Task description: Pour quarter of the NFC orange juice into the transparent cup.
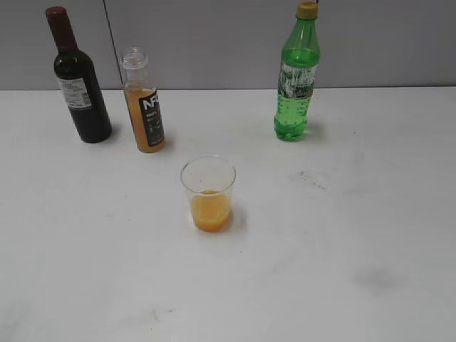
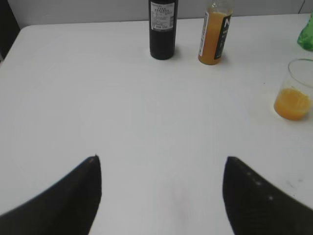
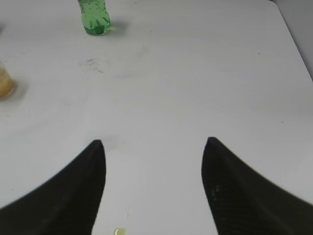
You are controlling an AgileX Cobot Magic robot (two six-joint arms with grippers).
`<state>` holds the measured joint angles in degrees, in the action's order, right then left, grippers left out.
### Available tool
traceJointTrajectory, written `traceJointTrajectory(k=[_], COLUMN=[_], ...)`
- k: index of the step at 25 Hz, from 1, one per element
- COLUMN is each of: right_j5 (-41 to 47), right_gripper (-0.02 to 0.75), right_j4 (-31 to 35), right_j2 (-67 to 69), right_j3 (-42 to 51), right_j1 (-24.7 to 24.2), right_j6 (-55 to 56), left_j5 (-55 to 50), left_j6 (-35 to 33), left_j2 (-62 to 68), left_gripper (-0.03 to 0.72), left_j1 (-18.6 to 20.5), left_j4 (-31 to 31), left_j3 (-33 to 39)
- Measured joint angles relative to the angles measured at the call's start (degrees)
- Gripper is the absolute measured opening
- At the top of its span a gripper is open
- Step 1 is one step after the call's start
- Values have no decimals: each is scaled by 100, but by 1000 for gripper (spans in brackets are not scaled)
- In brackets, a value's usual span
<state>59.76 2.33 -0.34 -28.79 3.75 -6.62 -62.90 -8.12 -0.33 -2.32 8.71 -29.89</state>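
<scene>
The NFC orange juice (image 1: 145, 107) stands upright and uncapped at the back left of the white table, partly full. It also shows in the left wrist view (image 2: 215, 34). The transparent cup (image 1: 209, 194) stands in the middle with orange juice in its bottom third. It shows at the right edge of the left wrist view (image 2: 296, 90) and the left edge of the right wrist view (image 3: 5, 83). My left gripper (image 2: 161, 159) is open and empty over bare table. My right gripper (image 3: 152, 142) is open and empty too. Neither gripper shows in the exterior view.
A dark wine bottle (image 1: 78, 78) stands left of the juice bottle. A green bottle (image 1: 296, 78) stands at the back right. A small yellowish drop (image 3: 119, 231) lies on the table between my right fingers. The table's right edge (image 3: 293, 39) is near.
</scene>
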Motion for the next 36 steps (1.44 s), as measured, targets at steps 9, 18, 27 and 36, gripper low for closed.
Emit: traceJointTrajectory(k=[9,18,27,36], right_j5=[0,0,0,0], right_gripper=[477,477,477,477], right_j4=[0,0,0,0], right_j2=[0,0,0,0], right_j3=[0,0,0,0], right_j1=[0,0,0,0], right_j6=[0,5,0,7], left_j5=[62,66,66,66], left_j6=[0,0,0,0], left_j2=[0,0,0,0], left_gripper=[589,589,572,572], left_j1=[-29,-123,-123,-123], left_j4=[77,77,82,87], left_j3=[209,209,209,209])
